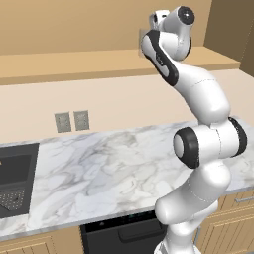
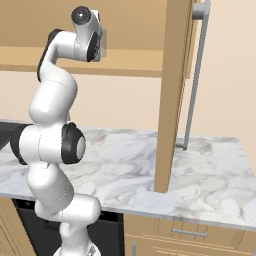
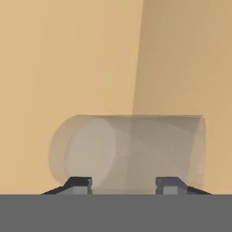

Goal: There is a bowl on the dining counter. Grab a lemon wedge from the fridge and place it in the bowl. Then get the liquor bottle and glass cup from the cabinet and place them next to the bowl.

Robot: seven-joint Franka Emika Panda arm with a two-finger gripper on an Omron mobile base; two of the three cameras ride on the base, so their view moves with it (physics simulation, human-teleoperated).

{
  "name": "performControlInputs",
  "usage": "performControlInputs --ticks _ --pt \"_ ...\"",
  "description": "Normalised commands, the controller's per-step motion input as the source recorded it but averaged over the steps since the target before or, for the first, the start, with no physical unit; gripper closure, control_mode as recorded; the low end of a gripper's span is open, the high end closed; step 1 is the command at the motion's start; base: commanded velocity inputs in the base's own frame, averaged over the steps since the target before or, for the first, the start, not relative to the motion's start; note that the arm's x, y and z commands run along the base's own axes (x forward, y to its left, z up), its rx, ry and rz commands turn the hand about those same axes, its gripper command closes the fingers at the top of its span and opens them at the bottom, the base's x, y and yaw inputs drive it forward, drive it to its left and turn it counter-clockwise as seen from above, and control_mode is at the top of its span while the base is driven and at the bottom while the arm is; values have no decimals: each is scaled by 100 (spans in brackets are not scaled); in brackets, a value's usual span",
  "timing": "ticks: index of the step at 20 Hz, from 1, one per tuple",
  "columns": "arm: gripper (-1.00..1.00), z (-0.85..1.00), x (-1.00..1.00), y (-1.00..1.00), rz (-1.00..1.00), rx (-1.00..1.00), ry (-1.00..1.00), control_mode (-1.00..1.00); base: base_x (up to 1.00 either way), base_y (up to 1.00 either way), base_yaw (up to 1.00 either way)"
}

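Glass cup [image 3: 129, 152] sits low centre in the hand view, clear and faintly grey, lying sideways across the frame, with tan cabinet [image 3: 72, 59] wood behind it, lighter on the left and shaded on the right. Gripper [image 3: 124, 185] has its two dark fingertips [image 3: 78, 184] at the bottom edge, one at each side of the cup's lower rim, close against the glass; whether they actually pinch it or just bracket it, cannot tell. Left base view: white arm [image 1: 203, 149] rises from lower right, bends up to the upper middle, wrist reaching onto the wooden shelf [image 1: 74, 67] of the wall cabinet, a bit of grey glass just visible at the hand. Marble counter [image 1: 99, 173] spreads below, black sink [image 1: 15, 178] at the left edge, two wall outlets [image 1: 72, 121] above it, dark dishwasher [image 1: 124, 235] front underneath. Right base view: arm at left, hand in upper left at the shelf; open cabinet door [image 2: 172, 95] hangs edge-on in the centre with a slim metal handle [image 2: 195, 80].
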Motion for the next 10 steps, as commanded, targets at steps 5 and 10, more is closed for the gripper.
performControlInputs --ticks 5,10 --pt "100 -13 -12 0 0 -5 -3 -100 0 0 0" --pt "100 -8 -31 1 0 -1 -7 -100 0 0 0"
